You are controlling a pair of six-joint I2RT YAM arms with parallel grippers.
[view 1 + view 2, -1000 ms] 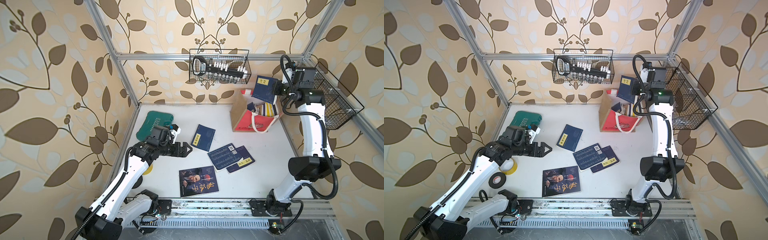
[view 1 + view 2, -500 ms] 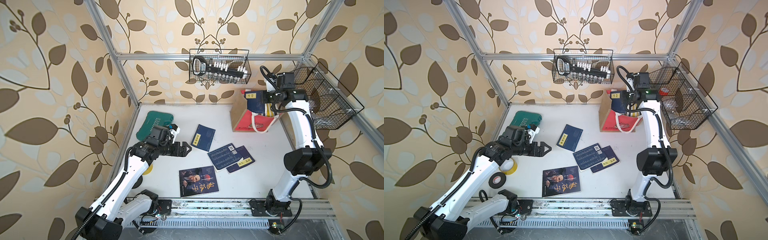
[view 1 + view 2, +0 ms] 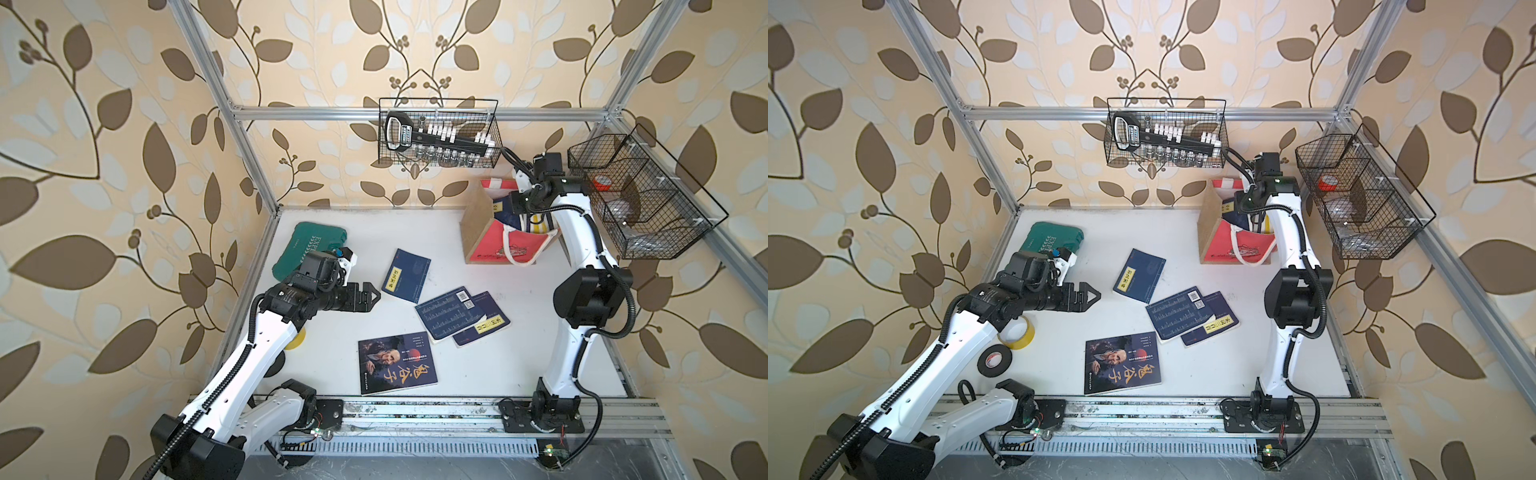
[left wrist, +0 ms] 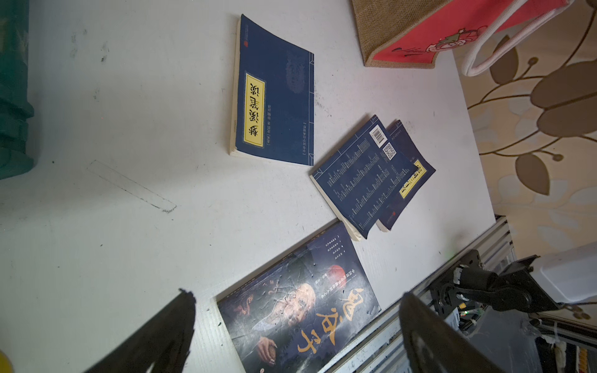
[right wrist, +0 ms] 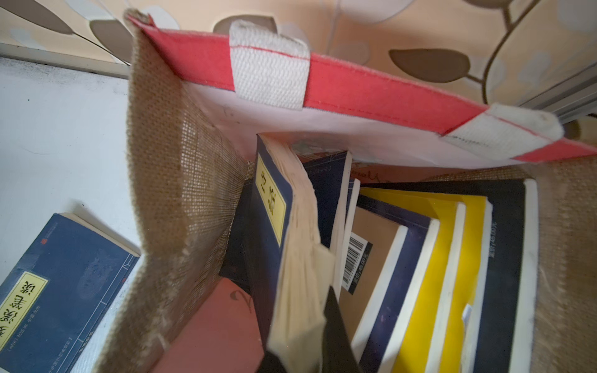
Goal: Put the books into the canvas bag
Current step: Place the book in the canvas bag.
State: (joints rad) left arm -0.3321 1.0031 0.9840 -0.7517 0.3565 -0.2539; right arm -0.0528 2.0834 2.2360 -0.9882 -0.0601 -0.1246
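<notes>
The canvas bag (image 3: 505,247) (image 3: 1227,245) stands at the back right, with a red front, jute sides and a white rope handle. My right gripper (image 5: 310,336) reaches down into its mouth, shut on a navy book with a yellow label (image 5: 274,232) (image 3: 503,212). Several books stand inside, among them a bright yellow one (image 5: 429,274). On the table lie a navy book (image 3: 406,275), two overlapping navy books (image 3: 451,318), and a dark book with gold characters (image 3: 397,363) (image 4: 297,310). My left gripper (image 3: 374,296) (image 4: 297,295) hovers open left of them, holding nothing.
A green tool case (image 3: 309,245) lies behind my left arm. A yellow tape roll (image 3: 1017,332) and a black tape roll (image 3: 994,359) sit under that arm. One wire basket (image 3: 436,137) hangs on the back wall and another (image 3: 640,199) on the right.
My right arm has swung left and down, carrying the navy book from above the bag's right side into its mouth. The left arm has not moved.
</notes>
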